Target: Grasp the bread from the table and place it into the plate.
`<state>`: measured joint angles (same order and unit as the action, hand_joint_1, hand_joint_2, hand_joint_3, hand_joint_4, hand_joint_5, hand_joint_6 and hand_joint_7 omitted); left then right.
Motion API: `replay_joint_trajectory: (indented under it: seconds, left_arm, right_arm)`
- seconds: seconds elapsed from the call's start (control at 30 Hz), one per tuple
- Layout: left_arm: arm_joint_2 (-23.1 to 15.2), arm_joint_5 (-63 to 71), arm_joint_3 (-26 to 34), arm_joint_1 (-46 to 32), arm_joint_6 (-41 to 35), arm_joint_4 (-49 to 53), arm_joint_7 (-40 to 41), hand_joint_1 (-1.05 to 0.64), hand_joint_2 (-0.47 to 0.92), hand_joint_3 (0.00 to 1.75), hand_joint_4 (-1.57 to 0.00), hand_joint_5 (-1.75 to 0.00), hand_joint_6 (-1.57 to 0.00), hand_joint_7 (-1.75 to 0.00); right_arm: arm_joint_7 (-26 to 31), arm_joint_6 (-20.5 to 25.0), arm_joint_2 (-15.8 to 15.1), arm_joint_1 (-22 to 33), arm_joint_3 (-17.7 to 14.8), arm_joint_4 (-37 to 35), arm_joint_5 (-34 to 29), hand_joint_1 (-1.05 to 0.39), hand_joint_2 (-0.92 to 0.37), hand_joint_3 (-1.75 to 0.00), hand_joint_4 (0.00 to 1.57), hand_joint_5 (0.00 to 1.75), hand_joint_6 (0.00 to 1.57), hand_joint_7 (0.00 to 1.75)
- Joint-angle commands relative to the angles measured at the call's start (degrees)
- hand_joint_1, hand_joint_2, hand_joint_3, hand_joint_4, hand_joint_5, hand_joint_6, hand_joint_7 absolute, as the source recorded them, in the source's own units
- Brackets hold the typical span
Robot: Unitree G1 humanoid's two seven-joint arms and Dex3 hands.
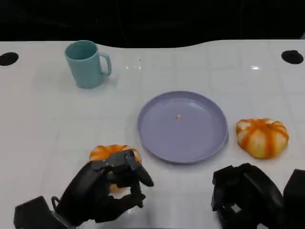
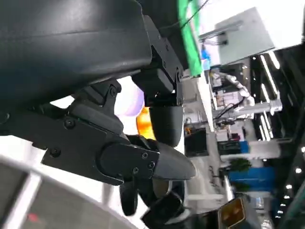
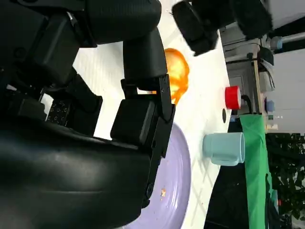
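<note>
Nearest, at seven o'clock, the left hand [image 1: 102, 191] curls its fingers over the bread [image 1: 110, 153] without clearly clamping it. At five o'clock the right hand [image 1: 245, 195] rests with its fingers curled in on nothing. The bread lies on the table [image 1: 47, 129], just beside the plate [image 1: 183, 126]. A shallow hold could let the rounded loaf slip out or strike the plate's rim. A second loaf [image 1: 262, 137] sits at three o'clock and a mug [image 1: 87, 63] at eleven.
</note>
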<state>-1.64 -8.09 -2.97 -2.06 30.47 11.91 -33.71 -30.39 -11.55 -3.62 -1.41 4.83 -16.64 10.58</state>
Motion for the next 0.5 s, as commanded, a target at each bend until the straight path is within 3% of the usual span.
replay_joint_trajectory:
  seconds: [0.03,0.5]
  left_arm:
    - [-2.72,4.99,0.98,0.39,3.26,-3.05,4.98,-0.7,0.92,0.27,-0.68,-1.25,-0.49,-0.84]
    - [-11.29,34.04,2.11,-1.57,-0.46,-18.87,21.52,-0.64,0.92,0.24,-0.44,-1.01,-0.31,-0.61]
  right_arm:
    - [0.64,-0.36,0.1,-0.21,0.22,-0.17,-0.49,-1.05,-0.09,-1.34,1.52,1.33,1.57,1.03]
    - [-0.13,-0.84,0.74,-0.82,0.11,-1.35,-0.11,-1.05,-0.07,-1.32,1.54,1.29,1.57,1.0]
